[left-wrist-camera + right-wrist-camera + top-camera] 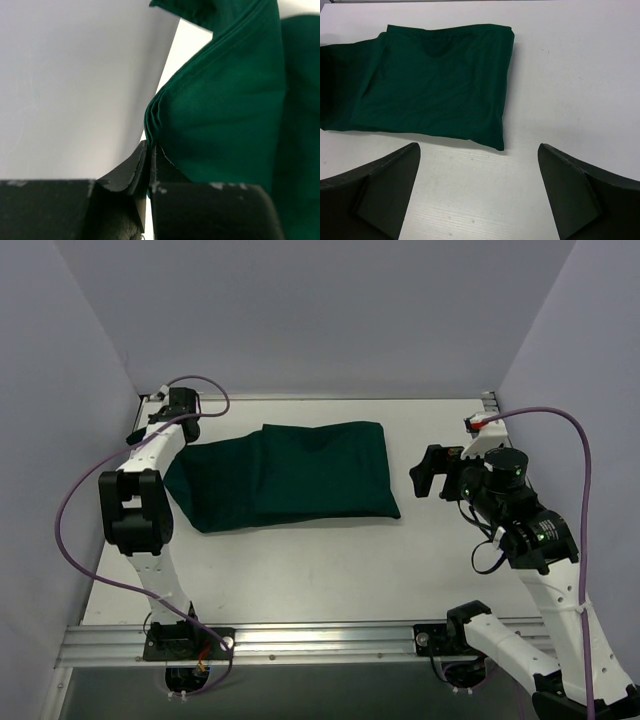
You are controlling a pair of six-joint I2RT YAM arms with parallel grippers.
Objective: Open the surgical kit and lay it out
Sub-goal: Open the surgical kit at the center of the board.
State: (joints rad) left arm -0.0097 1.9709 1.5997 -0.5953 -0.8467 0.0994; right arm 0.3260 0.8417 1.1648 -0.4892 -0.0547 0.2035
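Observation:
The surgical kit lies on the white table as a dark green cloth bundle, wrapped, with its contents hidden. At its far left end my left gripper is shut on a pinched fold of the green cloth, which bunches up from the jaws. In the top view that gripper sits at the table's back left corner, by the wall. My right gripper hangs open to the right of the bundle, apart from it, with only bare table between its fingers.
White enclosure walls close in the table on the left, back and right. The left arm's purple cable loops beside the left wall. An aluminium rail runs along the near edge.

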